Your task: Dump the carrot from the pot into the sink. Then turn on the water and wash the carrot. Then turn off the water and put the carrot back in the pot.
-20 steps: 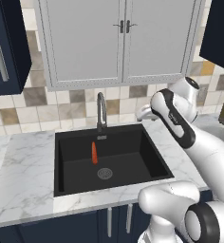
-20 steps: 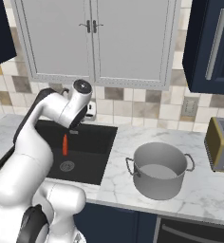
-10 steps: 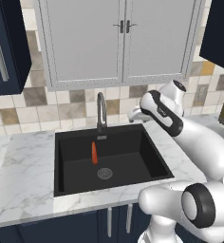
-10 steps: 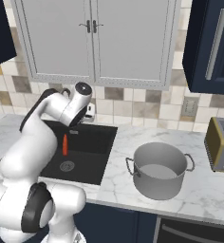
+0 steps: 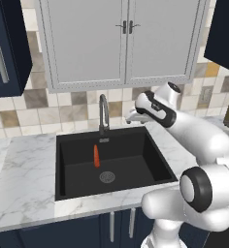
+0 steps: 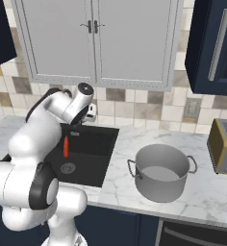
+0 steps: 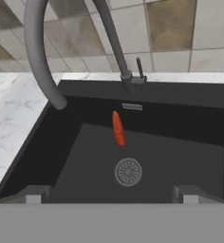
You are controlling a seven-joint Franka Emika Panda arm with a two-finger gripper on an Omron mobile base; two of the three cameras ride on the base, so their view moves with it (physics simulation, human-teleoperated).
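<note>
The arm has swung in from the right over the past second, so the gripper (image 5: 130, 117) now hangs above the back right corner of the sink (image 5: 70, 190), near the faucet (image 5: 104, 112), with its jaws spread as wide as they go and nothing between them. I judge this as the approach to the tap: the dumping looks done and turning on the water comes next. The counter (image 5: 24, 193), white marble, rims the black sink on all sides, and pale grey cabinet doors (image 5: 123, 41) hang above a tiled wall. The pot (image 6: 162, 171) stands upright on the counter to the right of the sink, well apart from it, and looks empty. A toaster (image 6: 224, 146) sits further along at the counter's right end. In the hand view the faucet arches over the back edge of the sink, its spout end out above the back left part of the basin, and a thin lever (image 7: 139, 68) rises just beside its base; no stream shows. The drain (image 7: 128, 172) lies mid-floor. The carrot (image 7: 118, 127) rests on the sink floor behind the drain, leaning against the back wall. The faucet's curved neck is the one thing close enough to foul the reach to the lever.
</note>
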